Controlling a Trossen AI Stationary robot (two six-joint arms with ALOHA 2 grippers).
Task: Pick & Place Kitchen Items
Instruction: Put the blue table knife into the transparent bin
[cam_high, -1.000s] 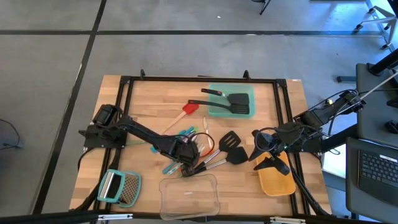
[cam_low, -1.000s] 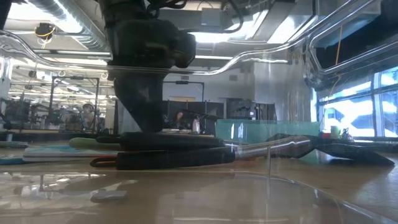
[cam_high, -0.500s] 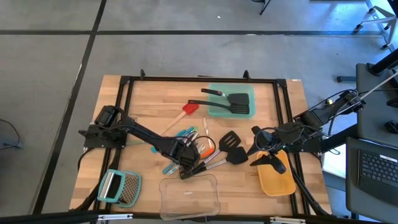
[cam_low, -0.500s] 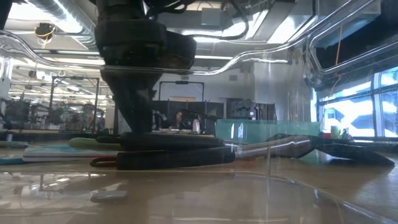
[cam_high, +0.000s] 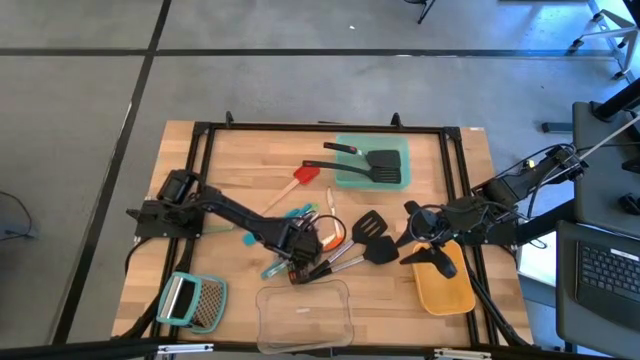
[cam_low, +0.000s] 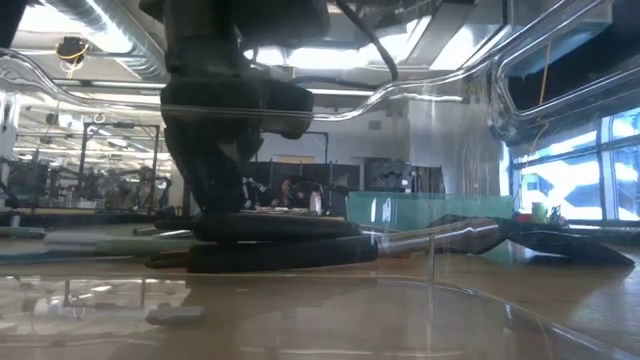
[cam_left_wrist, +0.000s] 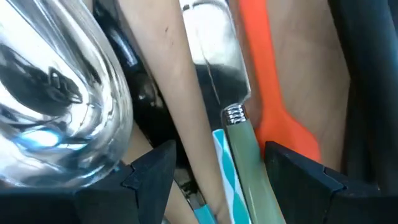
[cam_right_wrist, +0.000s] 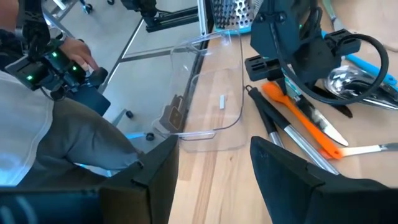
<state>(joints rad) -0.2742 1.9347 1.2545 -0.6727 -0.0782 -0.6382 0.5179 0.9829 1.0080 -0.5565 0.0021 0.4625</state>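
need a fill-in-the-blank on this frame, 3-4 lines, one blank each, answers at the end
1. The black slotted spatula at the far side of the table lies in the ____ container.
2. The left hand is down over the pile of utensils in the ____ of the table.
3. The right hand hovers over the ____ container.
4. The flat grater lies near the table's front ____ corner.

Missing words: teal; middle; yellow; left

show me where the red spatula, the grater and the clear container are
red spatula (cam_high: 305, 173), high view, on its red blade.
grater (cam_high: 207, 303), high view, on its metal face.
clear container (cam_high: 305, 316), high view, on its bare floor.
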